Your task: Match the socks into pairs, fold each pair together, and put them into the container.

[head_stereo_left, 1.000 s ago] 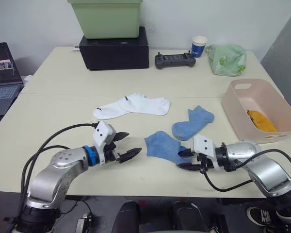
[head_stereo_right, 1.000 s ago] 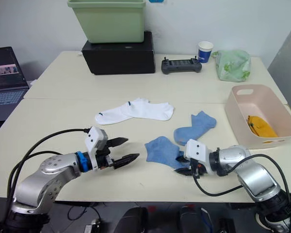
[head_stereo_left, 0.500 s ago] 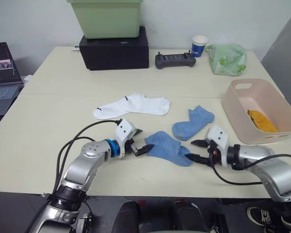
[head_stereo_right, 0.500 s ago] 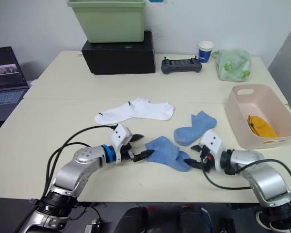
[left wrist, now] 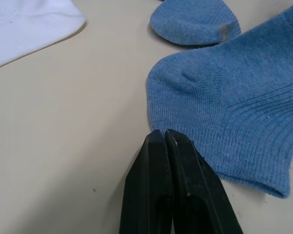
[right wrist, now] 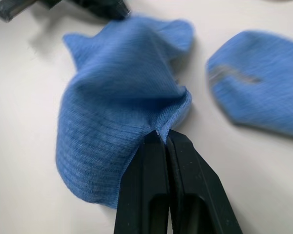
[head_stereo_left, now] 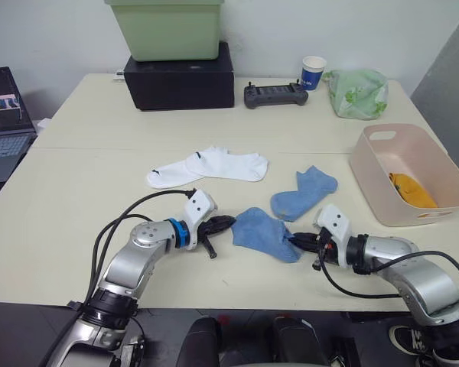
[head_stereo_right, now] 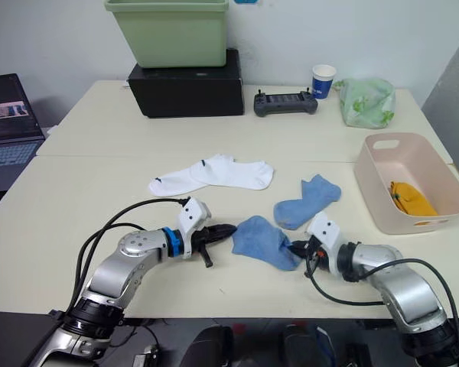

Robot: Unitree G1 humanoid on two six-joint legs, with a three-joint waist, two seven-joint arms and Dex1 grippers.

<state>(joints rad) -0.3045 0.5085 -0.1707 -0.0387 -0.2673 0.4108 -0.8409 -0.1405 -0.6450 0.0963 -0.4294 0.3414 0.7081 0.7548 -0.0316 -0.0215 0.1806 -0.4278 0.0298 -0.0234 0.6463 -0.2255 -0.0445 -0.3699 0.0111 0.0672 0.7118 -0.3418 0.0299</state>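
A light blue sock [head_stereo_left: 264, 233] lies crumpled near the table's front edge between my two grippers. My left gripper [head_stereo_left: 228, 222] is shut with its tips against the sock's left edge [left wrist: 210, 112]; no cloth shows between its fingers. My right gripper [head_stereo_left: 297, 241] is shut on the sock's right end, where the cloth bunches up at the fingertips [right wrist: 151, 141]. A second light blue sock [head_stereo_left: 304, 193] lies just behind. Two white socks [head_stereo_left: 229, 164] overlap further back on the left. The pink container [head_stereo_left: 373, 174] stands at the right with an orange sock [head_stereo_left: 413, 191] inside.
At the table's back stand a light green bin [head_stereo_left: 167, 29] on a black box [head_stereo_left: 180, 76], a black controller [head_stereo_left: 271, 95], a paper cup [head_stereo_left: 314, 73] and a pale green bag [head_stereo_left: 358, 93]. A laptop [head_stereo_left: 4, 115] sits at the far left.
Both grippers have shut. The left closed at the near blue sock's left edge. The right moved left onto its right end and pinched it, bunching the cloth.
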